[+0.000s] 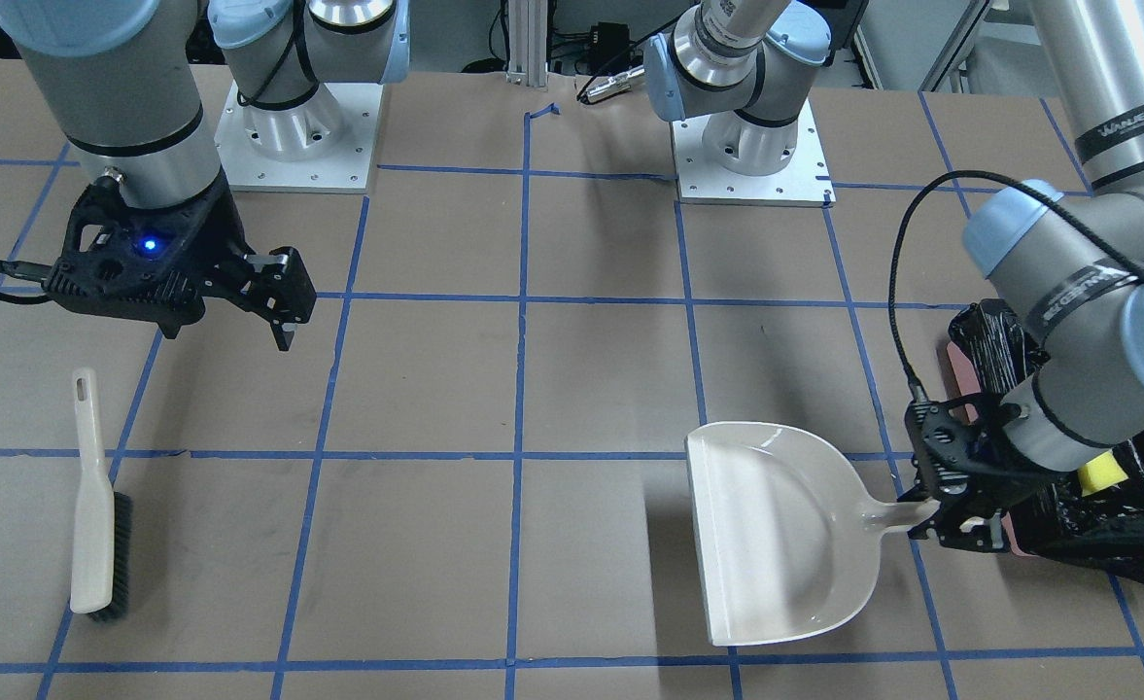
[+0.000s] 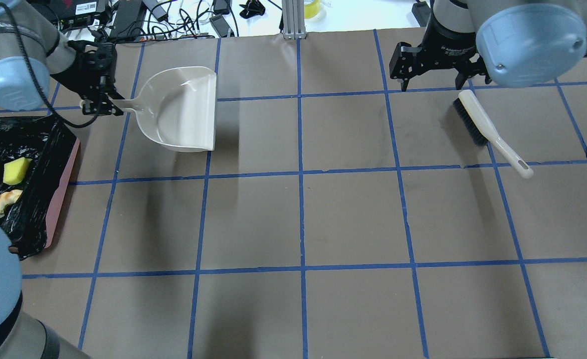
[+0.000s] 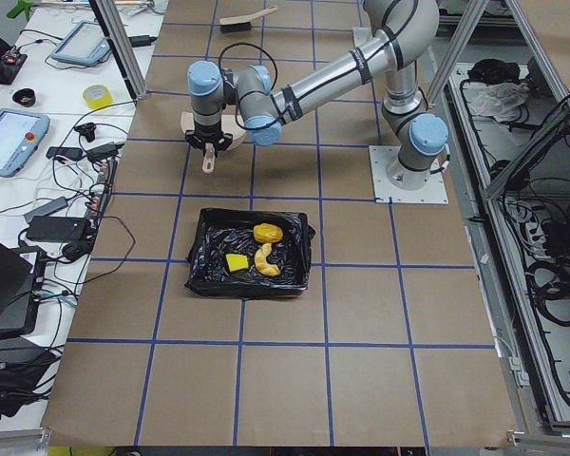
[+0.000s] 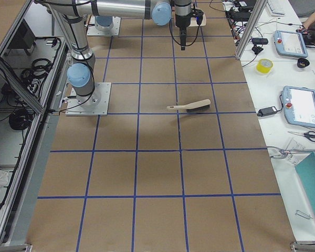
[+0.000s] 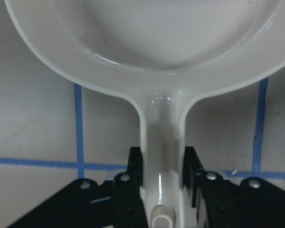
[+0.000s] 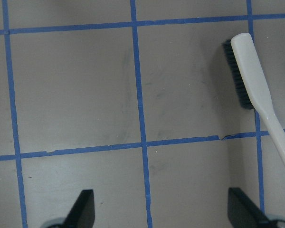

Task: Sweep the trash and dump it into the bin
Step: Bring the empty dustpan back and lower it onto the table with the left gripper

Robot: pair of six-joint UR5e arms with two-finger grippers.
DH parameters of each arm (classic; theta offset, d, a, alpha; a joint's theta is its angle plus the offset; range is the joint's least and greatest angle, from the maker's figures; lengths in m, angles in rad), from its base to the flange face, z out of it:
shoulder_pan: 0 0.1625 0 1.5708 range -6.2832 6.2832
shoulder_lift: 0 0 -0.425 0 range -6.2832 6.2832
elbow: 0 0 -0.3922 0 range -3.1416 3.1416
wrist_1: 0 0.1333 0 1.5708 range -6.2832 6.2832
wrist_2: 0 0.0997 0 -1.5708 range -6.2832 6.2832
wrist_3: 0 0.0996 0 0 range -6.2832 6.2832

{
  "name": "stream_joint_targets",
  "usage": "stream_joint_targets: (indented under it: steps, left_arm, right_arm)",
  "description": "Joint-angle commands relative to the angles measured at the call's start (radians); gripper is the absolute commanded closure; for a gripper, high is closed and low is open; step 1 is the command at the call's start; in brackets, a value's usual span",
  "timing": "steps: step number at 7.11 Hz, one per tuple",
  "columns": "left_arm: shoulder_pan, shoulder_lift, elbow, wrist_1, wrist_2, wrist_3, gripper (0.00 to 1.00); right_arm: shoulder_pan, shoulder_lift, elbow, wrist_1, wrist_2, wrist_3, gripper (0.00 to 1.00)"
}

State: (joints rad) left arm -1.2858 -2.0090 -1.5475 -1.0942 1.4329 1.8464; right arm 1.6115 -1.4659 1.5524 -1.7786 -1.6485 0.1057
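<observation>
The cream dustpan (image 2: 183, 109) is empty and is held level above the table, beside the bin. My left gripper (image 2: 98, 97) is shut on its handle (image 5: 161, 142); it also shows in the front view (image 1: 960, 515). The pink bin (image 2: 69, 189) with its black liner holds the trash: the sponge wedge (image 2: 16, 170), the croissant piece (image 2: 4, 202) and the potato-like lump (image 3: 268, 233). My right gripper (image 2: 430, 82) is open and empty, above the table beside the cream brush (image 2: 488, 129).
The brush (image 1: 95, 515) lies flat on the table, bristles on their side, also seen in the right wrist view (image 6: 256, 90). Blue tape lines grid the brown table. Both arm bases (image 1: 299, 136) stand at the robot's side.
</observation>
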Motion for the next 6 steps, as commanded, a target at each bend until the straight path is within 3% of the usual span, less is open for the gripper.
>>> stream_joint_targets:
  steps: [1, 6]
  left_arm:
    - [-0.038, -0.094, 0.004, 0.042, -0.003, 0.058, 1.00]
    - [-0.055, -0.117, 0.012, 0.072, 0.012, 0.051, 1.00]
  right_arm:
    - [-0.002, -0.017, 0.002, 0.010, 0.082, -0.004, 0.00]
    - [-0.001, -0.050, 0.012, 0.027, 0.075, 0.008, 0.00]
